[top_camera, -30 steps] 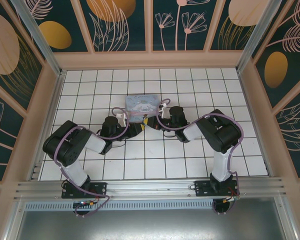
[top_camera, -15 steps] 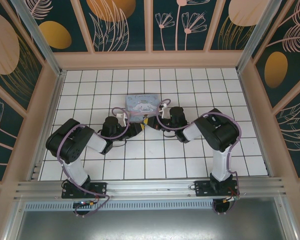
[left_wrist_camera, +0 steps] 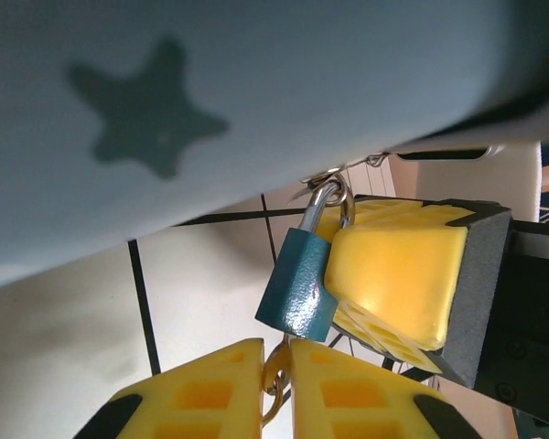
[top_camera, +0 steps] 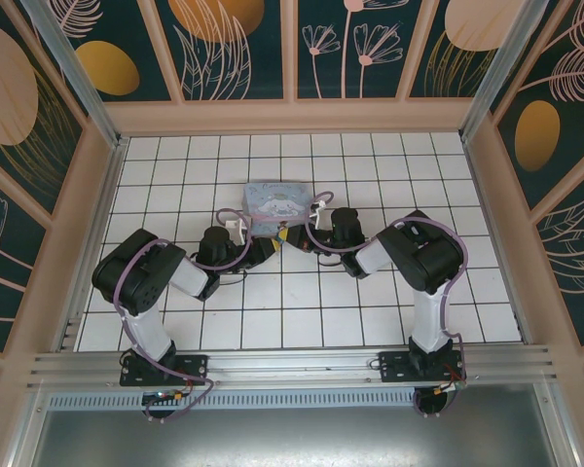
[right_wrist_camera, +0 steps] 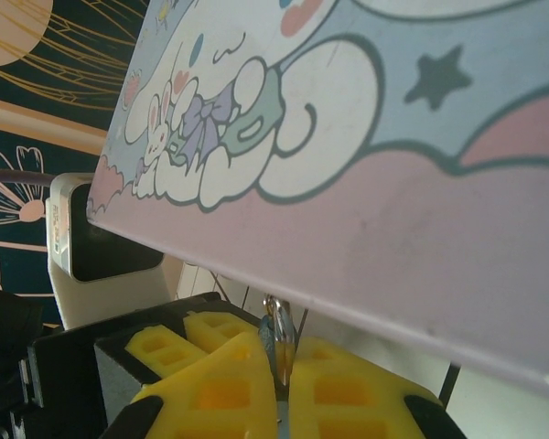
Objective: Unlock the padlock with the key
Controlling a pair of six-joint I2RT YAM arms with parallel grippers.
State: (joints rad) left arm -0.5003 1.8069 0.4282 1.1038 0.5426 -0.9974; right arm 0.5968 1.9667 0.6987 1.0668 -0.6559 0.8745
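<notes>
right gripper [right_wrist_camera: 279, 361] clamped on padlock [left_wrist_camera: 297, 291], held under tin [left_wrist_camera: 210, 110] edge | left gripper [left_wrist_camera: 276, 352] pinched nearly closed on thin key [left_wrist_camera: 273, 393] just below padlock | I want key straight into padlock's bottom, gentle turn, padlock steady

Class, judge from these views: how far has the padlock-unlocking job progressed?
Done: the right pincer grips the padlock. In hand: the left pincer pinches the key just beneath the padlock's body. Left: turning it, since the shackle appears closed.
</notes>
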